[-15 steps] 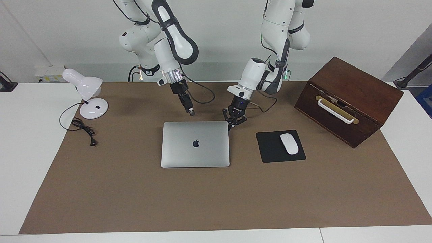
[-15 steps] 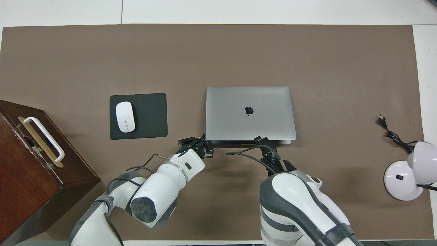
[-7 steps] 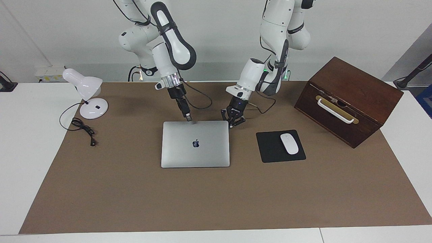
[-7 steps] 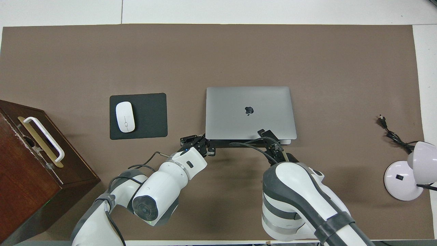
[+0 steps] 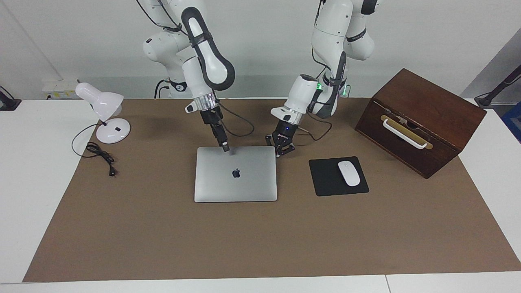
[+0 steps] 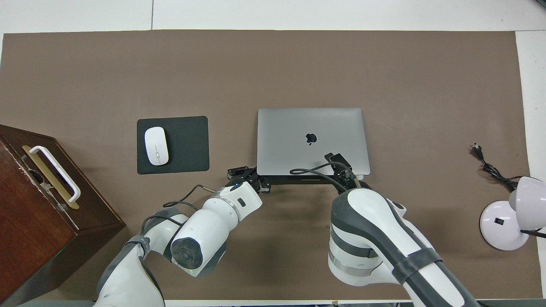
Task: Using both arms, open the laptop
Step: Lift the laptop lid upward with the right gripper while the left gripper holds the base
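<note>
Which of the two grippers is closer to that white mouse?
The left gripper: it sits at the laptop's corner nearest the mouse. The right gripper is over the laptop's robot-side edge, toward the lamp end.

One camera sits high across the desk (image 5: 53, 162), facing the robots and taking in the whole brown mat (image 5: 260, 240) and the wall. The other hangs above the robots' own end, looking forward and steeply down (half a turn from the first). Both cover the same mat, from a middling distance.
</note>
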Controlling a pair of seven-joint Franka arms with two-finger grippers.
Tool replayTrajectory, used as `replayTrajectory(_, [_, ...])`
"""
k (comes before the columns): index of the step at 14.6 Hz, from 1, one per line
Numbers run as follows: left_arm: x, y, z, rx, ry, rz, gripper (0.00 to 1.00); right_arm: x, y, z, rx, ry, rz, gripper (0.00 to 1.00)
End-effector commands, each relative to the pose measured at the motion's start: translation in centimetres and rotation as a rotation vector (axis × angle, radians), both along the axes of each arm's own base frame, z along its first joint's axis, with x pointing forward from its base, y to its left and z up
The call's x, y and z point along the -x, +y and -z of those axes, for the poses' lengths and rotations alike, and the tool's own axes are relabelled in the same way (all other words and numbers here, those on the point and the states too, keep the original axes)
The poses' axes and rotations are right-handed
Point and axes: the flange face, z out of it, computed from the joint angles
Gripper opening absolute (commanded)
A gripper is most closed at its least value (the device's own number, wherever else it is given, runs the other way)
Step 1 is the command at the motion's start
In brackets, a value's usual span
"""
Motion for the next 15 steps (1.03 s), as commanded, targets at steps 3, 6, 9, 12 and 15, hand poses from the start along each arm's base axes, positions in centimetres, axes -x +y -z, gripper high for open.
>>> replayTrajectory(3, [-0.5, -0.4, 0.7, -0.028, -0.032, 0.042, 0.00, -2.3, -0.1, -0.7, -0.007, -0.041, -0.009, 1.00])
replayTrajectory(6, [-0.4, -0.5, 0.8, -0.030, -0.032, 0.046, 0.00, -3.2, -0.2, -1.2, -0.013, -0.055, 0.003, 1.00])
replayTrajectory(9, [-0.4, -0.5, 0.8, -0.030, -0.032, 0.046, 0.00, -4.2, -0.6, -1.6, -0.027, -0.070, 0.007, 1.00])
replayTrajectory(12, [-0.2, -0.7, 0.9, -0.031, -0.031, 0.050, 0.00, -5.7, -1.2, -2.1, -0.035, -0.099, -0.001, 1.00])
replayTrajectory(15, [-0.2, -0.7, 0.9, -0.032, -0.031, 0.053, 0.00, -7.7, -1.8, -3.0, -0.043, -0.135, 0.005, 1.00])
